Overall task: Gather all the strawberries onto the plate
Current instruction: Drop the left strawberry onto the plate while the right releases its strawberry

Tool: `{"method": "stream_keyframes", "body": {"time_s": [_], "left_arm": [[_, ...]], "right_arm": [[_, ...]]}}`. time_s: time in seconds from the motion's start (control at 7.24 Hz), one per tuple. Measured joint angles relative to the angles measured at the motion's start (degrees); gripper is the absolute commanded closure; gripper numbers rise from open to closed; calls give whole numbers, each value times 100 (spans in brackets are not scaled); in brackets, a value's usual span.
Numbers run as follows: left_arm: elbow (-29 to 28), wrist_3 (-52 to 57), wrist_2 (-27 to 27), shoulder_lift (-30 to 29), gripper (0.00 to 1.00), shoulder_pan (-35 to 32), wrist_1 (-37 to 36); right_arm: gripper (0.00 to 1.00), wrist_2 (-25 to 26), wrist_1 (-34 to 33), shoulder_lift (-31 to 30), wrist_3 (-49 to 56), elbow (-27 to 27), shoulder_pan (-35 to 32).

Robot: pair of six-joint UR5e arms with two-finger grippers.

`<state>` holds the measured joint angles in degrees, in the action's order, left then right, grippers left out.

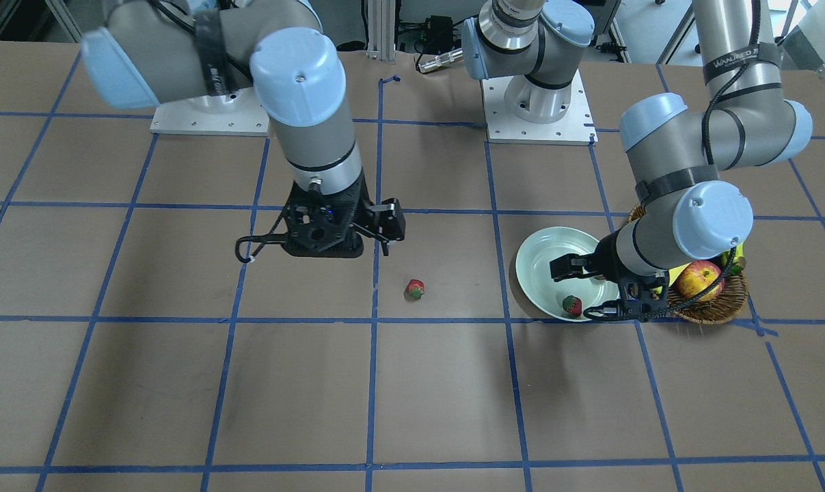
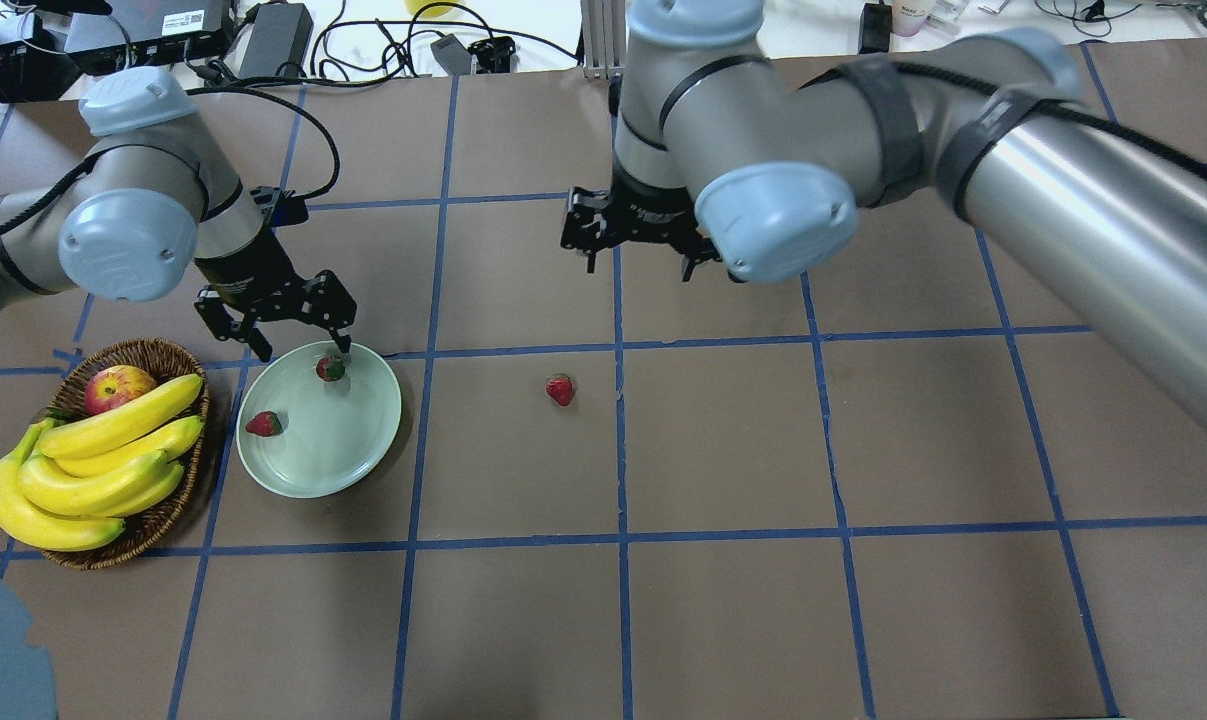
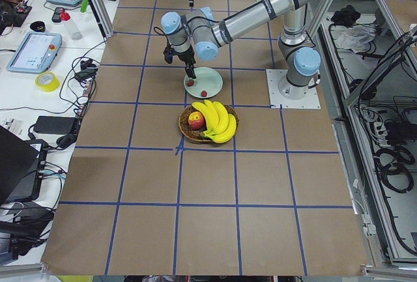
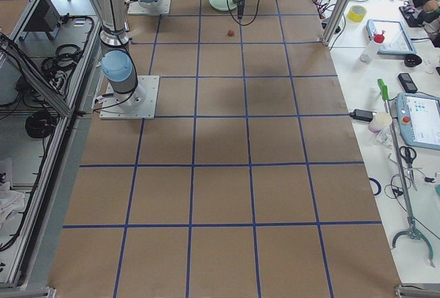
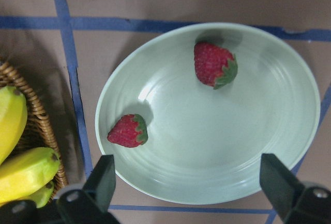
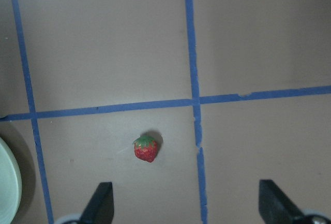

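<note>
Looking down from the left wrist, the left fingers stand spread wide at the view's near edge, grasping nothing. Beyond them lies the pale green plate with two strawberries in it: the far strawberry close under the far rim and the left strawberry by the left rim, the two apart. A wicker basket holding bananas sits just left of the plate.

From the right wrist, the right fingers are likewise released and empty. The loose strawberry lies on the brown bench beyond them, just left of a blue tape line, its green cap turned away. A sliver of the plate shows at the left edge, well apart from it.

Overhead, the left fingers hover above the plate's far rim, near the far strawberry. The right fingers hang above the bench, farther from the robot than the loose strawberry, which lies well right of the plate. An apple rests in the basket beside the bananas.

From across the bench, the left arm covers part of the plate and the basket; the loose strawberry lies between the two arms.
</note>
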<state>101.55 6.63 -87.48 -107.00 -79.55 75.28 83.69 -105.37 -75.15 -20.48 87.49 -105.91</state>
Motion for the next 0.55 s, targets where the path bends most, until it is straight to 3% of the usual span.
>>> {"method": "stream_keyframes", "body": {"time_s": [0.28,0.55], "left_arm": [[-56,-810,430,-19,0,-730,-489],[-46,-1563,493,-80,0,-1650,-1041]], "right_arm": [[0,261,1249,-343,877,-533,783],[0,745,1820,-800,1398,-636,1287]]}}
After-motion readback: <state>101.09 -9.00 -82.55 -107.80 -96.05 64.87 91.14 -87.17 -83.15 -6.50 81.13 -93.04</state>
